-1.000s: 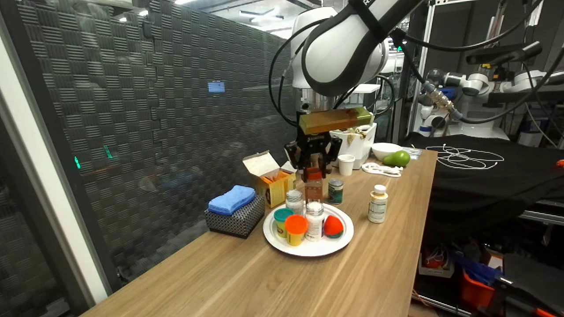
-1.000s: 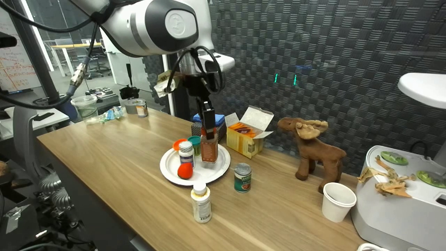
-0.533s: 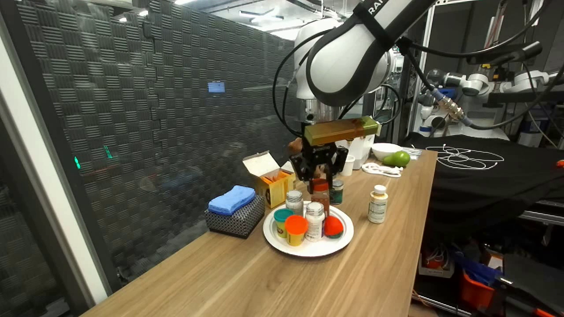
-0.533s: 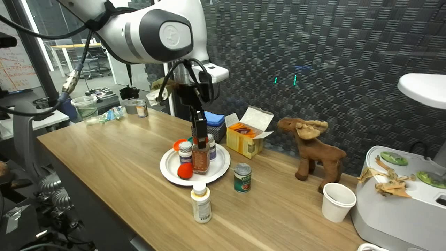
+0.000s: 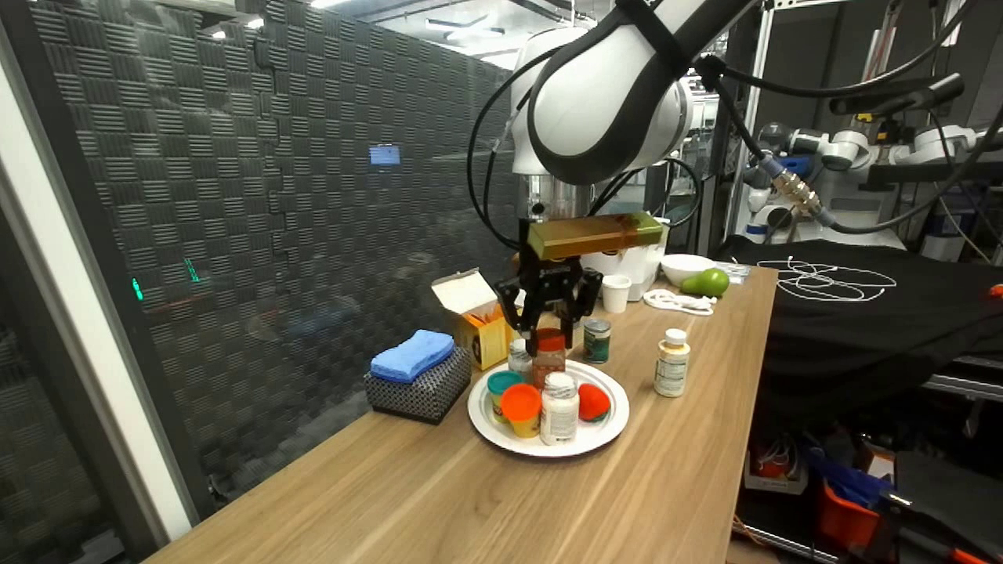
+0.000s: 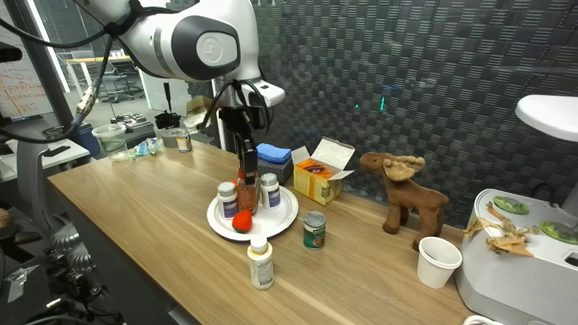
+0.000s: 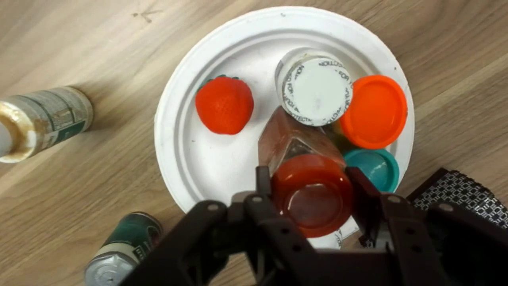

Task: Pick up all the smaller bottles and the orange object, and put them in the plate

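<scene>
My gripper (image 7: 307, 186) is shut on a red-capped square bottle (image 6: 247, 196), its fingers on either side of the cap. The held bottle is slightly tilted, low over the white plate (image 5: 603, 442); whether its base touches I cannot tell. In the plate stand two white bottles (image 6: 227, 203) (image 6: 271, 192), one on each side of it, plus a teal-lidded tub (image 7: 371, 169) and an orange-lidded tub (image 7: 374, 112). A red-orange strawberry shape (image 7: 224, 105) lies there too; which one is the orange object I cannot tell. Outside the plate stands a white-capped bottle (image 5: 671, 366).
A green can (image 6: 314, 231) stands close to the plate. Along the wall are an open yellow box (image 6: 318, 180), a patterned block with a blue cloth (image 5: 413, 356) on it, and a toy moose (image 6: 406, 194). White cups (image 6: 438, 262) stand beside a grey appliance (image 6: 519, 271).
My gripper has lowered the red-capped bottle and carried it in among the plate's things. One white bottle there has slid toward the plate's edge; the orange-lidded tub and strawberry have shifted slightly.
</scene>
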Tool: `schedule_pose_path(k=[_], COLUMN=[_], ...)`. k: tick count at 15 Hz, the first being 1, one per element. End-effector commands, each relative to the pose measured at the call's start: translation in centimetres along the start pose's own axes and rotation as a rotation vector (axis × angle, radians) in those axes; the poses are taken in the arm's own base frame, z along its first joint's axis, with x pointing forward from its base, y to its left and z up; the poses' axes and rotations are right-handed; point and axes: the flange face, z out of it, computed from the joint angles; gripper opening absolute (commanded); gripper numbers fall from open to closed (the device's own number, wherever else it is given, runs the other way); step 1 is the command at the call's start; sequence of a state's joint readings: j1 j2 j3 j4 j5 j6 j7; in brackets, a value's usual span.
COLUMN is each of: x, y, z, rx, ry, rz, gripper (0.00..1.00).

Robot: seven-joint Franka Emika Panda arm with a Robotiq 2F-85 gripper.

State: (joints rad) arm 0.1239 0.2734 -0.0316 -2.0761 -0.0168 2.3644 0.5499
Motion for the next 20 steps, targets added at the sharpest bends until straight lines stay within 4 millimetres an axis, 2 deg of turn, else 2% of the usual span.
schedule_pose_path(k=[1,9,10,11,15,17,20], x=[0.1,0.4,0.3,0.1,-1.2,-2.3,-4.4], y=[-0.4,-0.4,-0.4,-0.3,0.8,2.2,5.6], z=[-0.6,1.1,1.0,0.8,-1.2,-2.6,-4.0], rx=[0.033,-0.013,-0.011,-0.007,-0.011,-0.018,-0.027], ry=[0.014,0.024,0.024,0.026,0.054,0.083,0.124], rz=[-0.021,-0.040,-0.042,-0.046,-0.026,0.004,0.096], gripper=[0.24,0.24,0.74,0.75,1.00,1.00,1.00])
